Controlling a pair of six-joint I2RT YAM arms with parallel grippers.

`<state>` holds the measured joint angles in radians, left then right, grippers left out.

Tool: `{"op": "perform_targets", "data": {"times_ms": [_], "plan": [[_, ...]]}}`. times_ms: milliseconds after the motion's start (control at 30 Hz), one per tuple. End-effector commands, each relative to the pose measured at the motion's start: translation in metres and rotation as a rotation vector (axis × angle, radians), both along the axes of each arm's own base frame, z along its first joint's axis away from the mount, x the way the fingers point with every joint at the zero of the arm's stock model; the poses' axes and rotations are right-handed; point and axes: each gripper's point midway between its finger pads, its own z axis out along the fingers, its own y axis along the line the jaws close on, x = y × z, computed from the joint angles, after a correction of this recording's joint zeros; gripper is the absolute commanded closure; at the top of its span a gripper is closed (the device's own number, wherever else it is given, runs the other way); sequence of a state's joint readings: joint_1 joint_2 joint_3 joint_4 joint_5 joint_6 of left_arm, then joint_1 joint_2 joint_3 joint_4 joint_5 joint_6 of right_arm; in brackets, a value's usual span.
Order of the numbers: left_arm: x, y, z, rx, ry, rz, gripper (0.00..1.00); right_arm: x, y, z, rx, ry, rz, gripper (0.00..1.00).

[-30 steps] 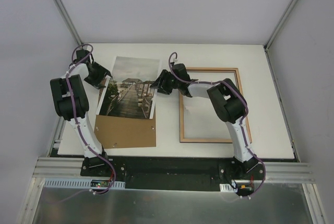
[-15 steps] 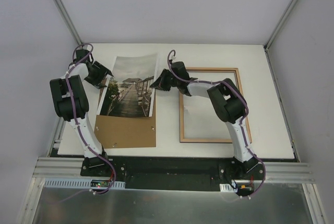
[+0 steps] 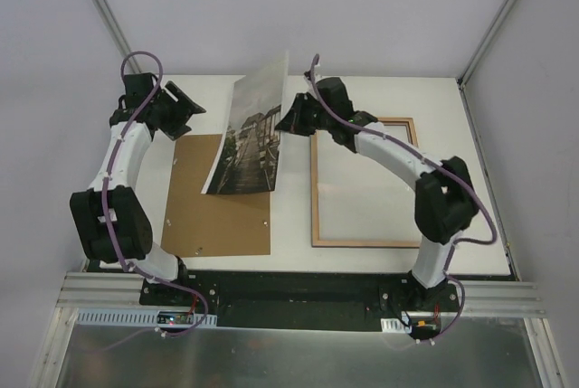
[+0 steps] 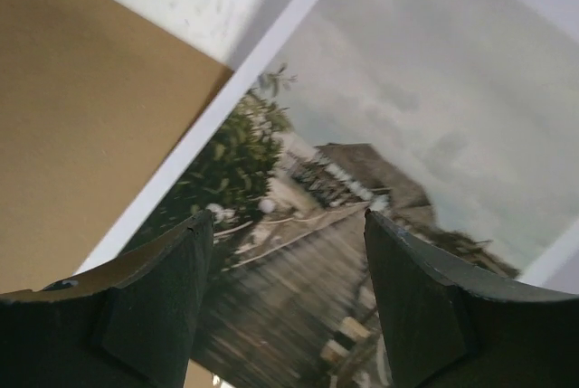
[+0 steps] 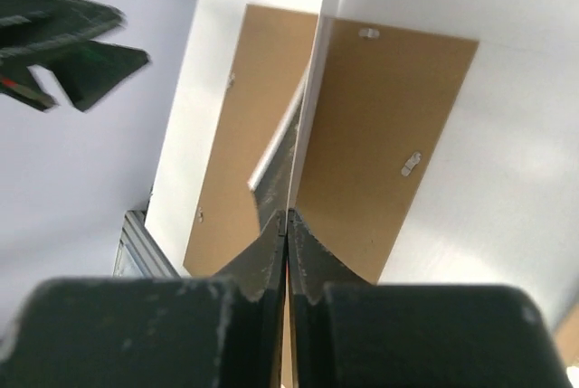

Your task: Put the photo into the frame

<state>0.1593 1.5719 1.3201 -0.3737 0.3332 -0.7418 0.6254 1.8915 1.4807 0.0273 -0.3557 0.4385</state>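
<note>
The photo point(image 3: 251, 135), a boardwalk print, stands tilted up off the table. My right gripper point(image 3: 284, 122) is shut on its right edge. In the right wrist view the jaws point(image 5: 288, 216) are pressed together on the thin sheet, which runs edge-on away from them point(image 5: 282, 157). The frame point(image 3: 315, 194) lies flat to the right of the photo, wood-coloured side up. My left gripper point(image 3: 187, 103) hovers open at the far left, apart from the photo. In its wrist view the fingers point(image 4: 285, 225) are spread with the photo point(image 4: 380, 126) beyond them and nothing between them.
A plain brown backing board point(image 3: 222, 207) lies flat on the white table point(image 3: 294, 225), partly under the photo's lower edge. It also shows in both wrist views point(image 4: 81, 117) point(image 5: 384, 135). My left gripper point(image 5: 68, 53) shows at the top left of the right wrist view.
My right gripper shut on the photo's right edge and lifted it, tipping the print up. My left arm rose at the far left, and more of the backing board shows.
</note>
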Motion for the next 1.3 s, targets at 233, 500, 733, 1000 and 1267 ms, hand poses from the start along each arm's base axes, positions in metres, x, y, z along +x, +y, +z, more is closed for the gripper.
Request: {"op": "perform_targets", "data": {"times_ms": [233, 500, 733, 1000, 1267], "plan": [[-0.059, -0.09, -0.003, 0.034, -0.012, -0.193, 0.34, -0.075, -0.175, 0.14, -0.294, -0.231, -0.156, 0.99], [-0.08, -0.154, -0.015, 0.044, 0.023, -0.287, 0.34, -0.149, -0.299, 0.152, -0.662, -0.209, -0.35, 0.99], [-0.093, -0.194, -0.03, 0.039, 0.073, -0.383, 0.33, -0.171, -0.351, 0.148, -0.927, -0.126, -0.421, 0.99], [-0.094, -0.197, -0.032, 0.058, 0.066, -0.406, 0.33, -0.137, -0.346, 0.146, -1.151, -0.08, -0.35, 0.99], [-0.094, -0.196, -0.038, 0.074, 0.076, -0.428, 0.33, -0.089, -0.309, 0.101, -1.385, 0.011, -0.209, 0.99]]}}
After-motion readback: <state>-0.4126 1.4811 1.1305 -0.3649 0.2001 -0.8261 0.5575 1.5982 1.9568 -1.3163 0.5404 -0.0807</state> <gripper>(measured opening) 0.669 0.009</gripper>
